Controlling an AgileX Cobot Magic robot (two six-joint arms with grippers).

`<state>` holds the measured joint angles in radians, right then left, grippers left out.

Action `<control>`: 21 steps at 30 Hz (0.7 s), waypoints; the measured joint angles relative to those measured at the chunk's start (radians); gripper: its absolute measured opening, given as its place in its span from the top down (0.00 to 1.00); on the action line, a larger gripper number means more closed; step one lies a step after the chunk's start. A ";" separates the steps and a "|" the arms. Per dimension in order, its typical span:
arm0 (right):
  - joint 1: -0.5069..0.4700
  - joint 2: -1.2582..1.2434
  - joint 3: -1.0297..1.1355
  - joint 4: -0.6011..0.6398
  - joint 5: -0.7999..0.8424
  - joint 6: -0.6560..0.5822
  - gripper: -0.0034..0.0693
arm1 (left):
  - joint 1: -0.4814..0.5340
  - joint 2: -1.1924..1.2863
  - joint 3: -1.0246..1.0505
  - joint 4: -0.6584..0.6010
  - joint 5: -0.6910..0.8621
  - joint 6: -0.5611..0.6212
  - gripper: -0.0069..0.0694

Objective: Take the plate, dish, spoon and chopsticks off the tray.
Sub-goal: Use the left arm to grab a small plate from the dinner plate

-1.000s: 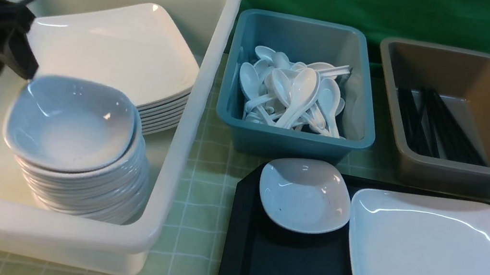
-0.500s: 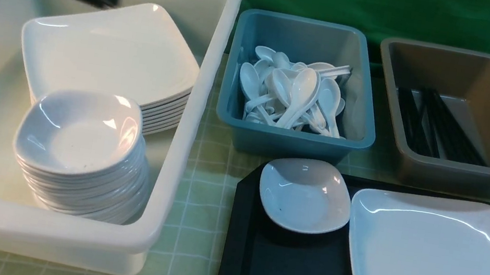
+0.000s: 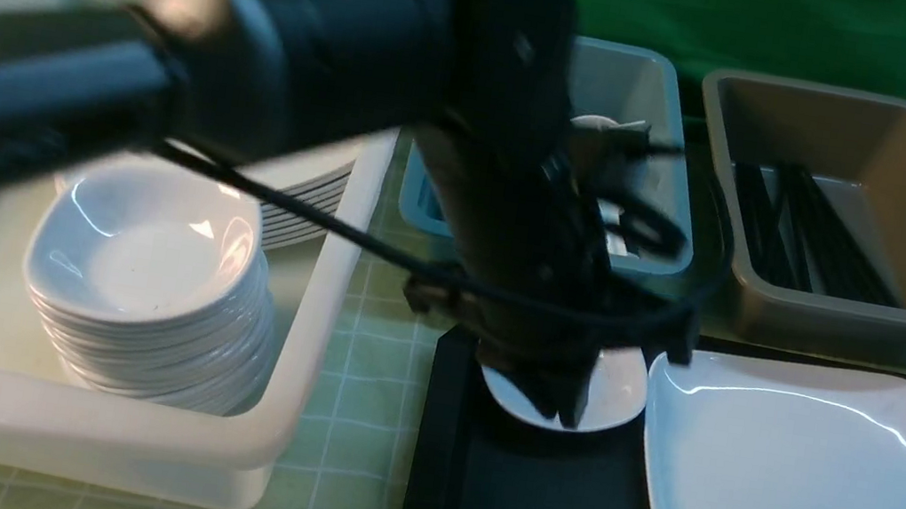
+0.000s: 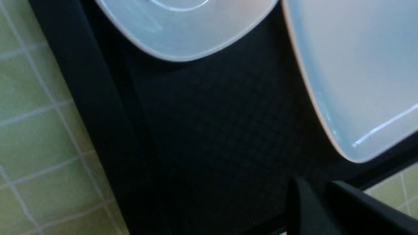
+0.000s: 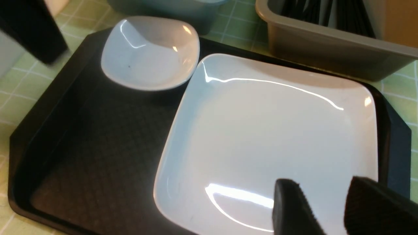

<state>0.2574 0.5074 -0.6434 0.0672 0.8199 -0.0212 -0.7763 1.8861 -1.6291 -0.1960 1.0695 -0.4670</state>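
Observation:
The black tray (image 3: 523,507) lies at the front right. On it sit the large white plate (image 3: 811,506) and, at its far left corner, a small white dish (image 3: 621,392), mostly hidden by my left arm. My left gripper (image 3: 561,405) hangs high over the tray, in front of that dish, empty; in the left wrist view its jaws (image 4: 313,182) stand slightly apart over the tray (image 4: 212,130), near the dish (image 4: 183,29) and plate (image 4: 359,65). My right gripper (image 5: 323,186) is open and empty above the plate (image 5: 277,130)'s near edge. No spoon or chopsticks show on the tray (image 5: 98,147).
A cream tub (image 3: 304,412) on the left holds a stack of small dishes (image 3: 146,263) and a stack of plates (image 3: 310,188). A teal bin (image 3: 650,257) stands behind the tray, mostly hidden by the arm. A brown tub (image 3: 856,324) holds black chopsticks (image 3: 815,237).
My left arm has swung from the cream tub rightward and forward across the view, and its gripper now hangs over the tray, in front of the small dish. The dishes have not moved.

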 joint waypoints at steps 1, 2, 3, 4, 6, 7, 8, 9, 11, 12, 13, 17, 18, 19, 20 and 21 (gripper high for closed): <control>0.000 0.000 0.000 0.000 0.000 0.000 0.62 | -0.001 0.014 0.000 0.004 -0.004 -0.029 0.76; 0.000 0.000 0.000 0.000 0.000 0.000 0.62 | -0.001 0.036 0.000 0.010 -0.012 -0.066 0.73; 0.000 0.000 0.000 0.000 0.000 0.000 0.62 | -0.001 0.041 0.000 0.010 -0.014 -0.066 0.72; 0.000 0.000 0.000 0.000 0.000 0.000 0.62 | 0.000 0.070 0.000 0.016 -0.031 -0.128 0.66; 0.000 0.000 0.000 0.000 0.000 0.000 0.62 | 0.001 0.119 0.000 0.014 -0.086 -0.205 0.55; 0.000 0.000 0.000 0.000 0.000 0.000 0.62 | 0.001 0.127 0.000 0.010 -0.106 -0.217 0.51; 0.000 0.000 0.000 0.000 0.000 0.000 0.62 | 0.001 0.137 0.000 0.007 -0.126 -0.224 0.49; 0.000 0.000 0.000 0.000 0.000 0.000 0.62 | 0.001 0.142 0.000 0.004 -0.137 -0.233 0.46; 0.000 0.000 0.000 0.000 0.000 0.000 0.62 | 0.001 0.156 0.000 0.003 -0.183 -0.271 0.39; 0.000 0.000 0.000 0.000 0.000 0.000 0.62 | 0.001 0.158 0.000 0.003 -0.203 -0.293 0.36; 0.000 0.000 0.000 0.000 0.000 0.000 0.62 | 0.001 0.159 0.001 0.003 -0.210 -0.301 0.35; 0.000 0.000 0.000 0.000 0.000 0.000 0.62 | 0.001 0.159 0.001 0.019 -0.258 -0.428 0.29; 0.000 0.000 0.000 0.000 0.000 0.000 0.62 | 0.001 0.159 0.001 0.019 -0.258 -0.442 0.29; 0.000 0.000 0.000 0.000 0.000 0.000 0.62 | 0.001 0.159 0.001 0.023 -0.246 -0.505 0.29; 0.000 0.000 0.000 0.000 0.000 0.000 0.62 | 0.001 0.159 0.001 0.025 -0.235 -0.539 0.29; 0.000 0.000 0.000 0.000 0.001 0.000 0.62 | 0.001 0.159 0.001 0.025 -0.221 -0.578 0.29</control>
<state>0.2574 0.5074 -0.6434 0.0672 0.8210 -0.0212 -0.7755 2.0452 -1.6279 -0.1706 0.8482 -1.0450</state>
